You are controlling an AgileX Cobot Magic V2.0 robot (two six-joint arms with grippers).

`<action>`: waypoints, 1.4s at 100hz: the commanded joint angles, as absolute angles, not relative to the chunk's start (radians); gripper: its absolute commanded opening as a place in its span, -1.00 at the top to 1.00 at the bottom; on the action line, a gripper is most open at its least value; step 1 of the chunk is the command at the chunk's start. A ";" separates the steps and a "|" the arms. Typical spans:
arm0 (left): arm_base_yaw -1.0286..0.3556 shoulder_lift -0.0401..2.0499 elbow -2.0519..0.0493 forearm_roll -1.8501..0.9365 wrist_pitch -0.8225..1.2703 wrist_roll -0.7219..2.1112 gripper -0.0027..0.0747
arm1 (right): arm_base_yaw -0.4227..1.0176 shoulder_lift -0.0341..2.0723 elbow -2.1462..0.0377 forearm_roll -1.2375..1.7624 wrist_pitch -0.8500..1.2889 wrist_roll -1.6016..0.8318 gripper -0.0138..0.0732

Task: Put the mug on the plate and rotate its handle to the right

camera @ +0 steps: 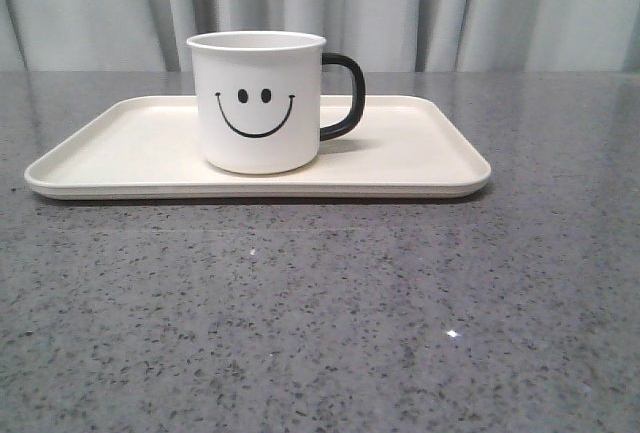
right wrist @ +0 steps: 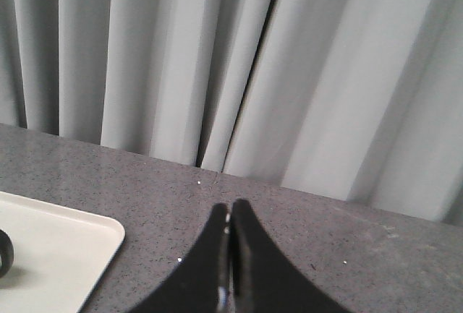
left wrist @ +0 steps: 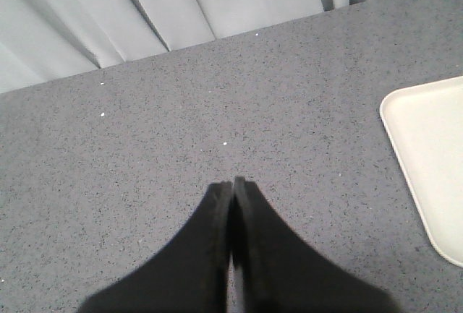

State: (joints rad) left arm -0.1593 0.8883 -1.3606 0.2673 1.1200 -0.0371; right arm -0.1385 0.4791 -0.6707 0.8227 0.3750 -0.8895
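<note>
mug seated on plate, handle to the right; task appears complete.
near to far: bare grey bench [camera: 320,333], then the plate [camera: 120,143] toward the far edge, the mug [camera: 258,103] upright near its middle, face forward, handle [camera: 345,96] pointing right. left hand [left wrist: 232,186] and right hand [right wrist: 230,212] hang over bare bench beside the plate, fingers pressed together, holding nothing.

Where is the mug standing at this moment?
In the front view, the mug stands upright on the plate, slightly left of its middle, with the handle pointing to the right.
</note>
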 commanded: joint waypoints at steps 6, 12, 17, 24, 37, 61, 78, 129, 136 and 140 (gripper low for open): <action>-0.157 0.883 -1.382 0.268 1.043 -0.051 0.98 | -0.137 0.482 -0.697 0.846 0.319 -0.898 0.95; -0.157 0.883 -1.382 0.260 1.050 -0.051 0.98 | -0.137 0.482 -0.697 0.846 0.319 -0.898 0.95; -0.157 0.883 -1.382 0.260 1.048 -0.051 0.98 | -0.137 0.482 -0.697 0.846 0.319 -0.898 0.95; -0.157 0.883 -1.382 0.260 1.048 -0.051 0.98 | -0.137 0.482 -0.697 0.846 0.319 -0.898 0.95; -0.157 0.889 -1.382 0.260 1.048 -0.051 0.98 | -0.137 0.482 -0.697 0.846 0.319 -0.898 0.95; -0.157 0.901 -1.382 0.262 1.048 -0.051 0.98 | -0.137 0.482 -0.697 0.846 0.319 -0.898 0.95; -0.157 0.876 -1.356 0.251 0.991 -0.053 0.98 | -0.137 0.482 -0.697 0.846 0.319 -0.898 0.95; -0.146 0.292 -0.347 0.084 -0.096 -0.053 0.98 | -0.137 0.482 -0.697 0.846 0.320 -0.898 0.96; -0.137 0.223 -0.251 0.045 -0.104 -0.053 0.98 | -0.137 0.482 -0.697 0.846 0.320 -0.898 0.96; -0.129 0.186 -0.205 0.037 -0.104 -0.053 0.98 | -0.137 0.482 -0.697 0.846 0.320 -0.898 0.96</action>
